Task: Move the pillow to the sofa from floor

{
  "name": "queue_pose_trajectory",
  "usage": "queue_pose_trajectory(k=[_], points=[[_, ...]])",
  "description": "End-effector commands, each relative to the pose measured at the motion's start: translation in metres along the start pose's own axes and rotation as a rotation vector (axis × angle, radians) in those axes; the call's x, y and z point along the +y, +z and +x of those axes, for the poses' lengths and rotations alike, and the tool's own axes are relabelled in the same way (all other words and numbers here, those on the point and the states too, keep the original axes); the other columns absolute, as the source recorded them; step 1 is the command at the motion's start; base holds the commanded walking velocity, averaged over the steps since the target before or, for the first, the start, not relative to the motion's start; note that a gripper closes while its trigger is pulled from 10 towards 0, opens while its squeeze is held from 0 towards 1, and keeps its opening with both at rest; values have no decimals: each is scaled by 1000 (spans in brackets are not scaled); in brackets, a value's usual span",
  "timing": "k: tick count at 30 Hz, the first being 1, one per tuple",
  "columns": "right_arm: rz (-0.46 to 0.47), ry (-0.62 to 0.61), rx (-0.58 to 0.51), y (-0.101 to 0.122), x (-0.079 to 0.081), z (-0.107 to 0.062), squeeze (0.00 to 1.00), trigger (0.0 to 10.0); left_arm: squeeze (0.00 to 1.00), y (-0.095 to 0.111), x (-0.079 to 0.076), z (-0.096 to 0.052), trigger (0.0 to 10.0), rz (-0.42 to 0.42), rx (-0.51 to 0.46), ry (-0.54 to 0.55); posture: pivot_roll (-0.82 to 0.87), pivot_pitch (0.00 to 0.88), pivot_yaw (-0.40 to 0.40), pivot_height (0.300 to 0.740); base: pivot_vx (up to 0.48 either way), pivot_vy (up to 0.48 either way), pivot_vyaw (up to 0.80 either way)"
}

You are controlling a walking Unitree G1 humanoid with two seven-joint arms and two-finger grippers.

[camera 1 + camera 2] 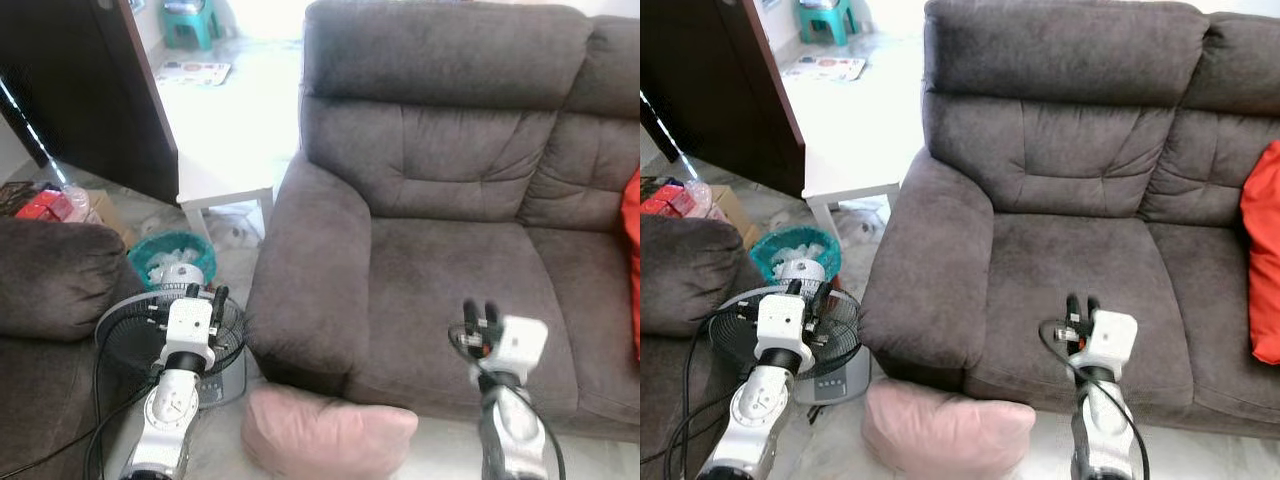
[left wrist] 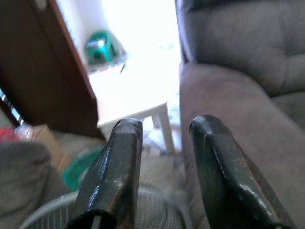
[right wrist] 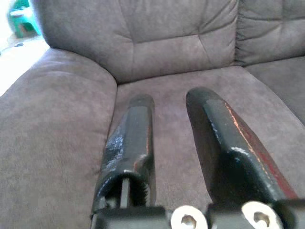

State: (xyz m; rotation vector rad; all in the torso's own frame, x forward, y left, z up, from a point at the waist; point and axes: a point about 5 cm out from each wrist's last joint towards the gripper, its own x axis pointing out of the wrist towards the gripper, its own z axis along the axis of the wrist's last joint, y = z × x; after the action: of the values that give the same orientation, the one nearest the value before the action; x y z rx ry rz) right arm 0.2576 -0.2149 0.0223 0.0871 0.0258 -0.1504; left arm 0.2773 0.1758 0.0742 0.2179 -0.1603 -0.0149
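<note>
A pink pillow [image 1: 325,432] lies on the floor against the front of the grey sofa [image 1: 440,270], below its left armrest. My left gripper [image 1: 205,293] is held up to the left of the pillow, over a floor fan, fingers open with nothing between them. My right gripper [image 1: 479,311] is raised in front of the sofa seat, to the right of the pillow, also open and empty. In the right wrist view the black fingers [image 3: 136,138] point at the seat cushion. The left wrist view looks past its fingers [image 2: 119,162] toward the armrest and a white table.
A floor fan [image 1: 160,325] stands beside the sofa's left armrest, with a teal basket [image 1: 170,258] behind it. A white side table [image 1: 222,170] and a dark door [image 1: 90,90] are further back. Another dark armchair [image 1: 45,290] is at the left. A red cushion [image 1: 1262,260] rests on the sofa's right.
</note>
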Motion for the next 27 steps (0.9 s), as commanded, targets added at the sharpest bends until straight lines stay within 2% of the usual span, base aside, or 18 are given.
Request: queue_pose_trajectory(k=[1,4,7,13,18,27], points=[[1,7,-61,14,3,5,0,10000,0,7,-3,-1,10000,28,-24,-24,90,0,-16,740,0,0,0],[5,23,-103,21,6,-3,0,10000,0,18,1,-7,10000,27,-57,-14,96,0,-15,740,0,0,0],[2,32,-120,27,6,-6,0,10000,0,24,3,-6,10000,28,-65,-10,100,0,-16,740,0,0,0],[5,18,-135,37,5,3,0,10000,0,25,2,2,10000,12,-46,2,96,22,-21,740,0,0,0],[10,40,-136,46,12,8,0,10000,0,27,1,-2,10000,14,-23,-8,101,44,-23,740,0,0,0],[-15,63,-91,45,17,9,0,10000,0,26,8,-3,10000,16,2,3,103,67,-24,740,0,0,0]])
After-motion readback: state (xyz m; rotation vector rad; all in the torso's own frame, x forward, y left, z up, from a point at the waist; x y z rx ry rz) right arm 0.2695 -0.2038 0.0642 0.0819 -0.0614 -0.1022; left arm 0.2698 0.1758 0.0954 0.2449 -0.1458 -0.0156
